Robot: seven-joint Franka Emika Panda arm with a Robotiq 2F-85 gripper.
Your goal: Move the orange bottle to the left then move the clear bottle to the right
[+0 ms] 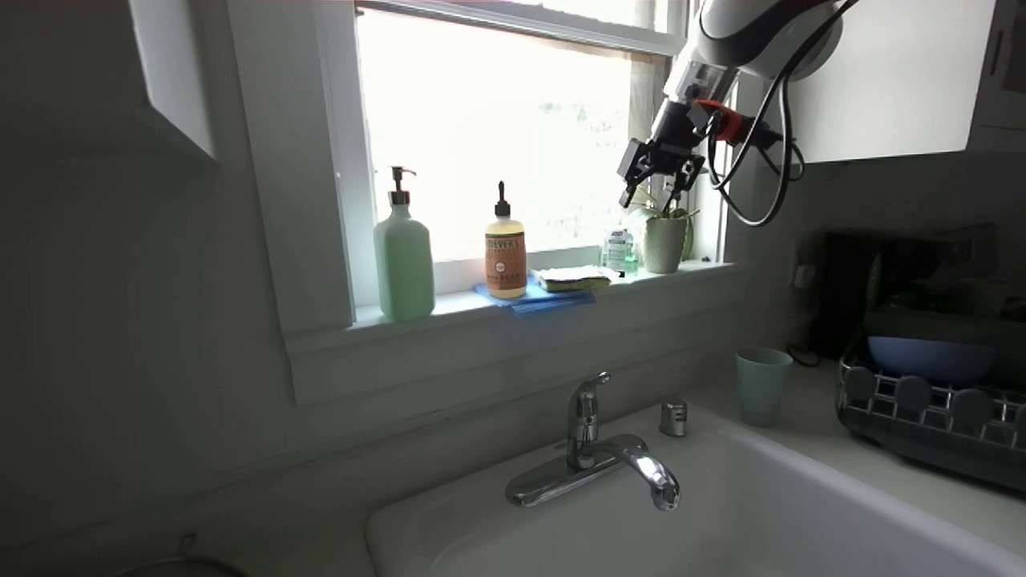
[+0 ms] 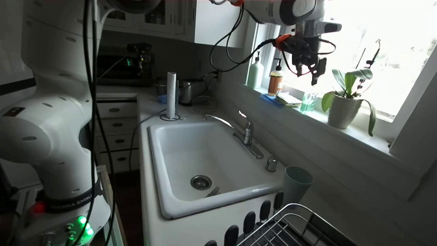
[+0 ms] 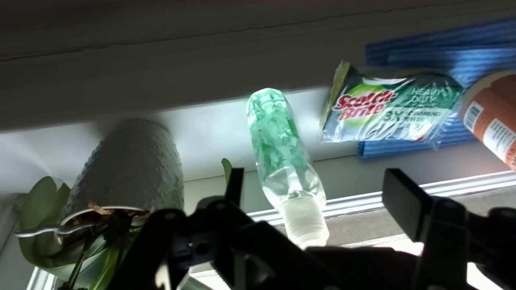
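1. Seeing a tall pale-green pump dispenser [image 1: 405,268] on a white windowsill [image 3: 209,137].
2. Noticing a plastic-wrapped green packet [image 3: 387,108] partly over ribbed blue cloth [image 3: 427,56].
3. Spotting a tapered teal cup [image 1: 761,389] beside a white sink [image 2: 215,153].

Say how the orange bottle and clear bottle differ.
The orange bottle is taller than the clear bottle. The orange bottle has a dark pump, the clear bottle a pale cap. The orange bottle rests on blue cloth; the clear bottle doesn't. Both stand upright along the windowsill.
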